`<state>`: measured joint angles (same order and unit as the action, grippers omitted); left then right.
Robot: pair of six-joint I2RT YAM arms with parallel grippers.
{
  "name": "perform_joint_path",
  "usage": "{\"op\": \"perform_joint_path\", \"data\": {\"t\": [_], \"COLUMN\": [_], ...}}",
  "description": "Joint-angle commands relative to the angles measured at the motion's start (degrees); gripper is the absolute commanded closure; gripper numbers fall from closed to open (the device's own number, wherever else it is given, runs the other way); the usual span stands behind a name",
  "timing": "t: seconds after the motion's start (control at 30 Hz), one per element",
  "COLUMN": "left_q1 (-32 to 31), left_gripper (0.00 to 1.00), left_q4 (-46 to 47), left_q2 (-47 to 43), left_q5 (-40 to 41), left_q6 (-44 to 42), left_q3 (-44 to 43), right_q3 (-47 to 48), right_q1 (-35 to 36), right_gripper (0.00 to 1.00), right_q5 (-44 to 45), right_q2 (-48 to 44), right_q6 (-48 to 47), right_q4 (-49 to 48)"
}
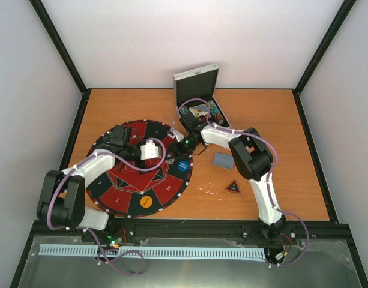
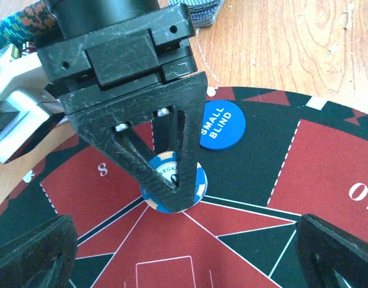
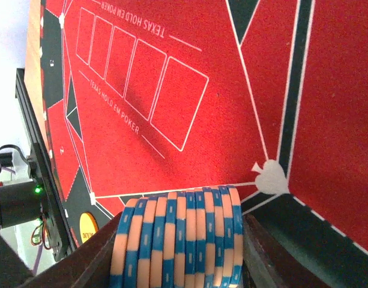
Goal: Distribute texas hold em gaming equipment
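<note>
Gripping blue chip stack (image 3: 177, 234) edgewise over mat (image 3: 171, 90), right tool (image 3: 184, 261) may spill it if loosened; left tool (image 2: 184, 258) wide, empty.

Chip stack (image 3: 177, 240) between the right fingers (image 3: 280, 261) runs off the bottom edge, count unreadable; in left wrist view one right finger covers most of it, left fingers (image 2: 27, 258) are cropped at the corners, and case (image 1: 196, 84) contents are too small to tell.

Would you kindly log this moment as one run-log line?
left end effector: open over mat | right end effector: shut on chip stack | Small Blind disc: on mat
</note>
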<state>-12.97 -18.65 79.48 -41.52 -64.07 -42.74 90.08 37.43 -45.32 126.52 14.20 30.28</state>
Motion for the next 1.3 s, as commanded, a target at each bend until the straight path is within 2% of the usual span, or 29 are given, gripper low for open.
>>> {"op": "perform_joint_path", "data": {"t": [0.0, 0.2, 0.37, 0.5, 0.8, 1.07, 1.27], "left_q1": [-1.0, -1.4, -2.8, -3.4, -5.7, -6.9, -8.1], "left_gripper": [0.00, 0.00, 0.00, 0.00, 0.06, 0.08, 0.13], "left_q4": [2.8, 2.1, 8.7, 12.0, 10.5, 13.1, 7.2], "left_q2": [3.1, 7.9, 12.3, 15.6, 19.4, 20.8, 22.2], "left_q5": [-1.3, -3.1, -1.7, -0.6, 1.8, 2.6, 1.3], "left_q6": [1.4, 1.4, 7.6, 8.3, 7.1, 7.2, 3.4], "left_q3": [-1.4, -3.1, -5.1, -7.0, -8.5, -10.2, -11.9], "right_q3": [2.1, 1.1, 2.6, 2.1, 0.1, -0.4, -0.4], "right_q1": [0.4, -1.1, -1.6, -2.1, -4.1, -4.1, -4.2], "right_gripper": [0.96, 0.94, 0.91, 0.89, 0.88, 0.84, 0.82], "right_q5": [-2.1, -4.4, -3.7, -3.4, -3.5, -3.7, -3.2], "right_q2": [1.1, 1.0, 2.3, 2.3, 1.3, 1.8, 1.5], "right_q6": [-1.8, -1.3, -3.7, -4.6, -4.9, -4.9, -4.7], "right_q4": [-0.2, -2.7, 0.4, 1.0, 0.5, 0.7, 0.7]}}
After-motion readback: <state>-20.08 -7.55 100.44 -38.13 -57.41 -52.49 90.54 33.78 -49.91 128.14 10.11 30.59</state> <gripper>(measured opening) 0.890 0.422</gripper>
